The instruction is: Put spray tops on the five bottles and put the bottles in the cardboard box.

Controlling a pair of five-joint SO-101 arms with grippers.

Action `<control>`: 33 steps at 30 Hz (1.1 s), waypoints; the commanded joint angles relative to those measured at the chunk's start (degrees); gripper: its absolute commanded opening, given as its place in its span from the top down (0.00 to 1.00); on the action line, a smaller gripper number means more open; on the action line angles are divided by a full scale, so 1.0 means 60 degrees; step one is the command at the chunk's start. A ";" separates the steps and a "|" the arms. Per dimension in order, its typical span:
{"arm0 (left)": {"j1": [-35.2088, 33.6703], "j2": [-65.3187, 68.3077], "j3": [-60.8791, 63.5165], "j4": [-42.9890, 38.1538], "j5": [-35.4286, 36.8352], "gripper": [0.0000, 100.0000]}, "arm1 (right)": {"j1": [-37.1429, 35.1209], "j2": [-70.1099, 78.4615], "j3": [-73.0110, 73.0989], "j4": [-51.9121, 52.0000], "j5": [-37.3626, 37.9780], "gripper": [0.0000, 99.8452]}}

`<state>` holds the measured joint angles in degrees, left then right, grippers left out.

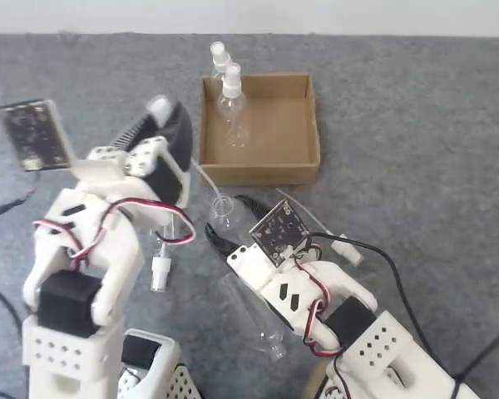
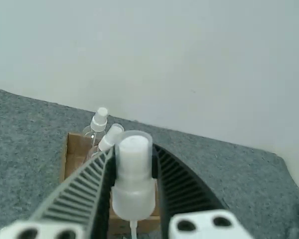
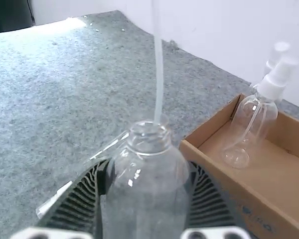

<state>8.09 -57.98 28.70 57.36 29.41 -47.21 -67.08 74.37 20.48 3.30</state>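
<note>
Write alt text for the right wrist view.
The right tool grips a clear bottle, and a thin dip tube reaches down to its open neck. Beside it on the grey mat, a cardboard box holds two bottles with spray tops.

high view: fixed above, looking down over the whole worktop. left wrist view: close behind the left tool, facing along it toward the wall. right wrist view: close behind the right tool, low over the worktop. shared by all three: cardboard box.
</note>
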 commanded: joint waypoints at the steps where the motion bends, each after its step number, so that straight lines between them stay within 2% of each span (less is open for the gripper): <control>1: 0.0571 -0.0176 0.0300 0.0000 -0.0161 0.99 | -0.0022 -0.0300 -0.0103 -0.0564 0.0147 0.96; 16: 0.0762 -0.0176 0.1106 -0.0147 -0.0205 0.99 | 0.0022 -0.0359 -0.0103 -0.0535 0.0806 0.96; 20: 0.0777 -0.0176 0.1121 -0.0147 -0.0835 0.99 | 0.0037 -0.0315 -0.0103 -0.0549 0.0806 0.96; 26: 0.0821 -0.0176 0.1326 -0.0132 -0.0923 0.99 | 0.0549 -0.0388 -0.0132 -0.0564 0.0762 0.96; 30: 0.1656 -0.0176 0.1663 -0.0132 -0.1846 0.96 | 0.0579 -0.0388 -0.0147 -0.0564 0.0747 0.96; 33: 0.1832 -0.0176 0.1795 -0.0132 -0.1963 0.93 | 0.0579 -0.0388 -0.0147 -0.0564 0.0747 0.96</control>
<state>17.58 -58.07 39.60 57.36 19.56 -45.01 -67.16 74.46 18.81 7.08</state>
